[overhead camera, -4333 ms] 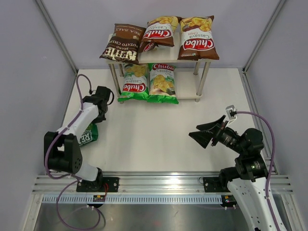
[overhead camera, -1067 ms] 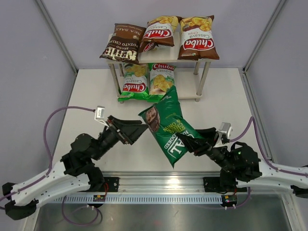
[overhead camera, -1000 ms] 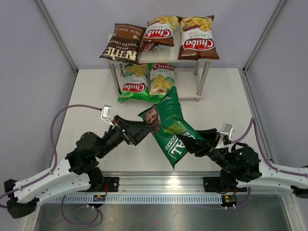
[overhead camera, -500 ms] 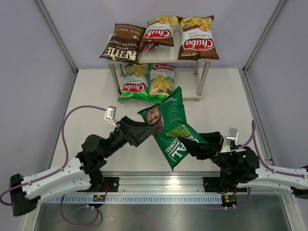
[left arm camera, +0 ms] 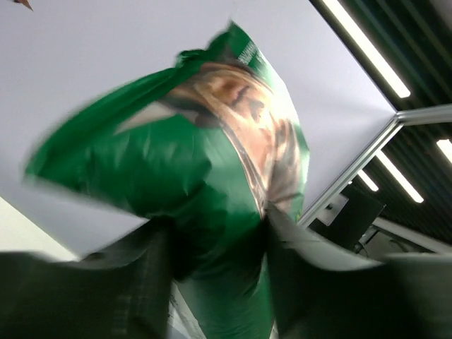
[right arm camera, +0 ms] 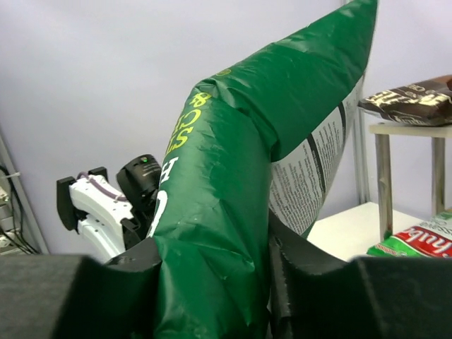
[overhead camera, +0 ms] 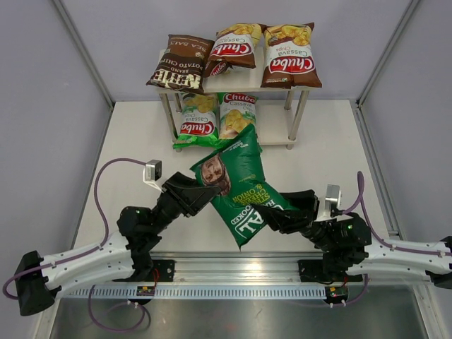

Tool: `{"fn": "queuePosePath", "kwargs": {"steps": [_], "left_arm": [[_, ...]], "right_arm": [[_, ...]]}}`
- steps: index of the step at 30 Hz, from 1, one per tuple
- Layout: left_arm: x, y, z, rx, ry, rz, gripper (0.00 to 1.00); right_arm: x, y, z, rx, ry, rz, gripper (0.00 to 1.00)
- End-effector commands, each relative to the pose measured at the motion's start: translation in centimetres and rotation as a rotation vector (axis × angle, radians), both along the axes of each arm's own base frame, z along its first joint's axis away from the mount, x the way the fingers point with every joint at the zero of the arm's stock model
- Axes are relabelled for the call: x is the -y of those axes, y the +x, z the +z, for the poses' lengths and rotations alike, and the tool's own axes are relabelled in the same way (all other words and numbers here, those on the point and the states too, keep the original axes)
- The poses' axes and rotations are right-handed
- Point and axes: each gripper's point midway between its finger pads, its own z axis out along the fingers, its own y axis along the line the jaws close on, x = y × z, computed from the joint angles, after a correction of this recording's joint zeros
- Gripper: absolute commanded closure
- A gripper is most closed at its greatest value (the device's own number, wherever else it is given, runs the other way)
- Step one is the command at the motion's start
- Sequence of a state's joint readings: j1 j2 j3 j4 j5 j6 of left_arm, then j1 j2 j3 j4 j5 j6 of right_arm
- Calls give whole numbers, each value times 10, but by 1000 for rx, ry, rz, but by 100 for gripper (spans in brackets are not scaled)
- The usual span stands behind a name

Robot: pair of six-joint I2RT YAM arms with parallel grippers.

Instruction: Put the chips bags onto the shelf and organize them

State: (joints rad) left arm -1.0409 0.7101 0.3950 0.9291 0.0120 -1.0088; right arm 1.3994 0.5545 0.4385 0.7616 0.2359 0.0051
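**One bag, two grips, above the table**

Top view: the REAL bag (overhead camera: 236, 185) hangs over the table's (overhead camera: 318, 176) near middle, short of the shelf (overhead camera: 277, 127). The left gripper (overhead camera: 206, 192) pinches its left edge, the right gripper (overhead camera: 274, 214) its lower end.

Left wrist: jaws partly closed, squeezing the blurred bag.

Right wrist: jaws clamp a fold.

If the arms pull apart, the glossy film could slip free or tear.

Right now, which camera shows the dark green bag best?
The top view: the whole dark green bag shows, print and all. The left wrist view gives a blurred close-up of one end; the right wrist view, only one creased side.
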Motion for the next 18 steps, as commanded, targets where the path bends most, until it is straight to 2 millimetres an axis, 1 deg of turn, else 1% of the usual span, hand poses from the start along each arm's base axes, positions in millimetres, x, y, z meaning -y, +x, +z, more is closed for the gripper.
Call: {"fn": "queuePosePath", "kwargs": {"steps": [1,3,4,5,6,8,9,10,11,12,13,15,16,17,18], "left_arm": [[-11,-7,3,63,-19,27,67],[-15,-3,2,58,-22,62,73],[-16,-2,1,63,-16,73,78],[-17,-1,0,63,-14,80,78],[-18,0,1,61,-16,91,79],[-20,2,1,69,-15,111,80],[-23,5,1,62,-21,134,82],[-25,7,2,61,-24,151,84],[-28,10,0,63,-22,175,85],[-32,14,0,51,-32,205,85],[-36,15,2,57,-52,221,86],[-42,19,0,64,-66,262,86],[-47,18,5,77,-101,276,86],[-50,19,6,84,-112,288,86],[-52,21,4,81,-115,305,86]], "right_arm": [[4,6,8,-44,42,-18,63],[5,9,7,-59,37,-32,61],[6,9,7,-60,38,-36,54],[6,10,8,-66,40,-37,50],[6,14,5,-85,27,-55,42],[7,21,5,-128,29,-79,21],[7,30,-3,-177,-1,-121,3],[4,33,-9,-226,-17,-127,0],[4,41,-17,-278,-54,-164,1],[1,44,-25,-319,-73,-174,1],[-1,45,-29,-381,-59,-159,1],[-3,47,-43,-452,-61,-158,1],[-4,45,-45,-500,-29,-128,0],[-6,43,-51,-515,-20,-109,1],[-6,41,-52,-537,-3,-87,1]]}}
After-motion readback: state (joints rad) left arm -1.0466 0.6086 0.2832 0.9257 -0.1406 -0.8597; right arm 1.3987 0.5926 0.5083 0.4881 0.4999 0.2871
